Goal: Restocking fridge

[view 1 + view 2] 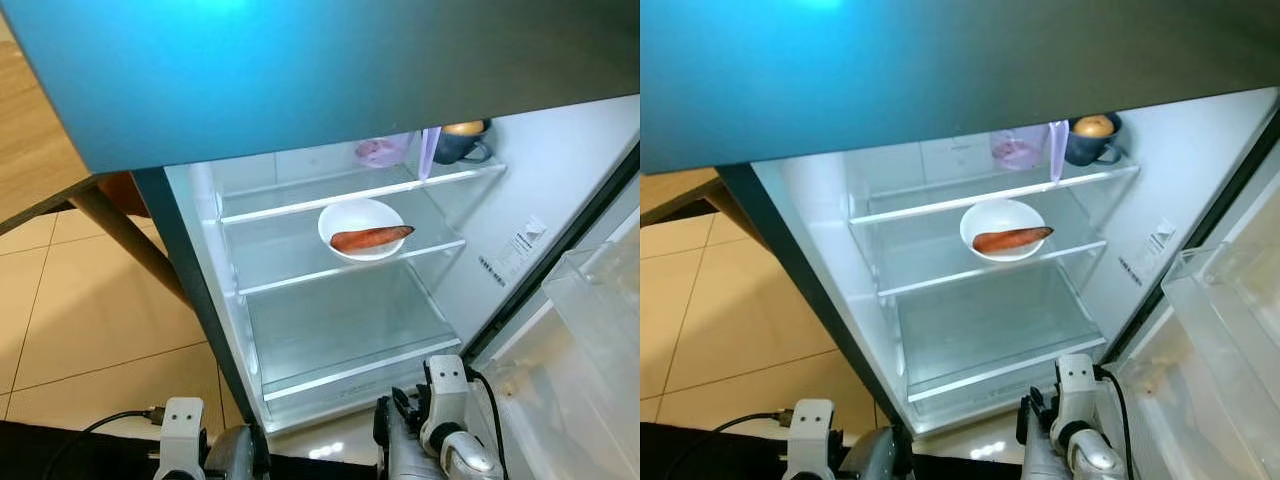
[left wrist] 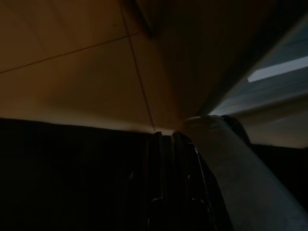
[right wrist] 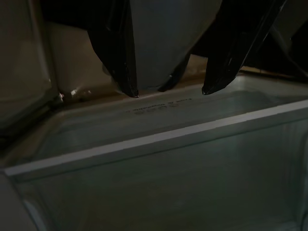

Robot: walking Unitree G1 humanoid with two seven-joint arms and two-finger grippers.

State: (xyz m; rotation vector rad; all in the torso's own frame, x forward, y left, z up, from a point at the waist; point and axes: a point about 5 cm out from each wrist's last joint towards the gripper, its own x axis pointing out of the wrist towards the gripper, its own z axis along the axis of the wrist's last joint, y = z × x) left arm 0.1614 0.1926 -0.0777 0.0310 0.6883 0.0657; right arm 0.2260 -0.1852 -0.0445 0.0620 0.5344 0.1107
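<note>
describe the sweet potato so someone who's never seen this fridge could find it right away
Look into the open fridge and find the middle glass shelf, below the shelf with a dark mug. A white bowl sits there towards the right, and the sweet potato lies across it. It is long, reddish brown, and the only food on that shelf.

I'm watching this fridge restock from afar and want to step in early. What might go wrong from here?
1. The white bowl sits near the front edge of the middle shelf, and the sweet potato overhangs its rim; a reaching arm might knock either off.
2. The right claw is open, close to the bottom drawer, and might bump it.
</note>
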